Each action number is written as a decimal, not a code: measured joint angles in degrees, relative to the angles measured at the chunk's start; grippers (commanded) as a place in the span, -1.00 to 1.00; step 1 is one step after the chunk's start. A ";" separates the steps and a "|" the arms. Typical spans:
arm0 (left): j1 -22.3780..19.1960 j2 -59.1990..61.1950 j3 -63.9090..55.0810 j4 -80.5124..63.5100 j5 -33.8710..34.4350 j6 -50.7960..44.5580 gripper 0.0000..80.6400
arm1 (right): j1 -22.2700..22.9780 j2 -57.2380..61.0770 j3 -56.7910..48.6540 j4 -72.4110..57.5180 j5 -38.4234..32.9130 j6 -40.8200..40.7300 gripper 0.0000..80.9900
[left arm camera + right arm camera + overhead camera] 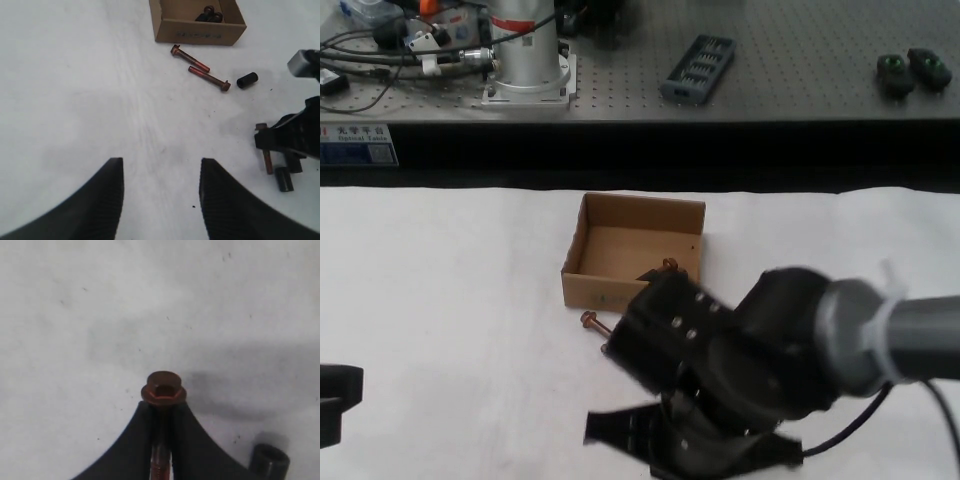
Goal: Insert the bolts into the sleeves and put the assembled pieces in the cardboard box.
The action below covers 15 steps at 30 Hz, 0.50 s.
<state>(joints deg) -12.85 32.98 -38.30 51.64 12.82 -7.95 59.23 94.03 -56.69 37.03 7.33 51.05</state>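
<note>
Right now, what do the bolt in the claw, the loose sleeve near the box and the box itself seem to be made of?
Bolt in the right claw: metal, apparently copper-plated, judging by its reddish-brown colour, dull sheen and hex flange head. Sleeve: matte black tube, possibly blackened metal or plastic; the look leaves it open. Cardboard box: plain brown cardboard with raw cut edges.

Found cardboard box open-topped, dark assembled pieces inside. Found two copper bolts lying flat just outside its wall, black sleeve beside them. Noted third bolt farther from box, second sleeve near it.
</note>
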 measured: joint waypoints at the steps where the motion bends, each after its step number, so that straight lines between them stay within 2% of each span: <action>1: 0.00 0.19 0.00 0.00 0.00 0.00 -0.11 | 0.03 -1.33 0.00 0.00 0.40 -1.62 -0.89; 7: 0.00 2.98 1.42 -1.99 1.02 0.00 -0.11 | -0.03 -8.27 0.00 -0.08 2.51 -7.70 -0.89; 11: -0.36 5.26 8.94 -8.51 9.66 -2.52 -0.14 | -0.80 -13.99 0.00 -0.08 3.68 -10.98 -0.89; 15: -2.92 6.87 14.38 -10.24 13.47 -6.30 -0.22 | -2.61 -19.29 0.00 0.38 3.84 -12.71 -0.89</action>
<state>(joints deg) -15.77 39.84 -23.92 41.40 26.29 -14.26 56.62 74.73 -56.69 37.41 11.17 38.34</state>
